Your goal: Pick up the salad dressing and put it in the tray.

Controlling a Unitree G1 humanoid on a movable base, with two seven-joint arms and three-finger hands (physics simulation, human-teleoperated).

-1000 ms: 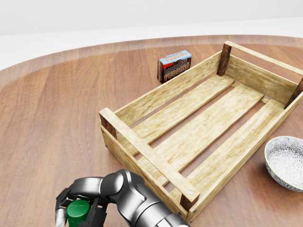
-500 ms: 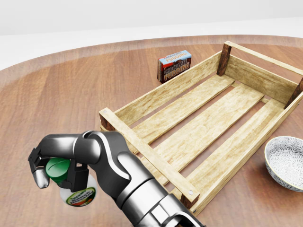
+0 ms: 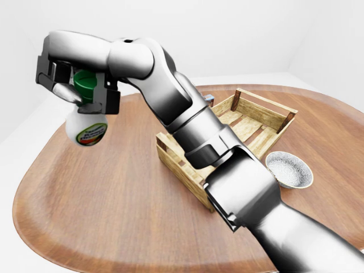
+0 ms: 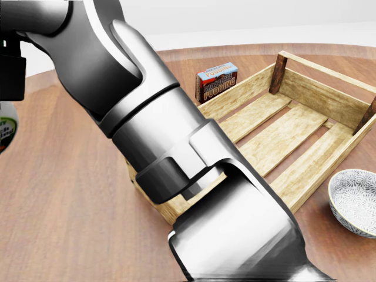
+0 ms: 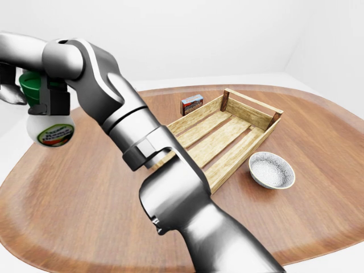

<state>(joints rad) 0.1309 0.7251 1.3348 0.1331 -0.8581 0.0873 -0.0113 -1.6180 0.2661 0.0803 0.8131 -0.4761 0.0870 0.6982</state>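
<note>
The right hand (image 3: 77, 85) is gripping the dressing (image 3: 85, 126) by its green cap, fingers closed round it, high over the table (image 3: 114, 193) at far left. Pick-up is done; carrying it right to the tray (image 5: 227, 133) & releasing is remaining

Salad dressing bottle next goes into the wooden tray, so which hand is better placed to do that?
Probably the right hand: its fingers already close round the salad dressing, lifted clear of the table. No left hand shows.
</note>
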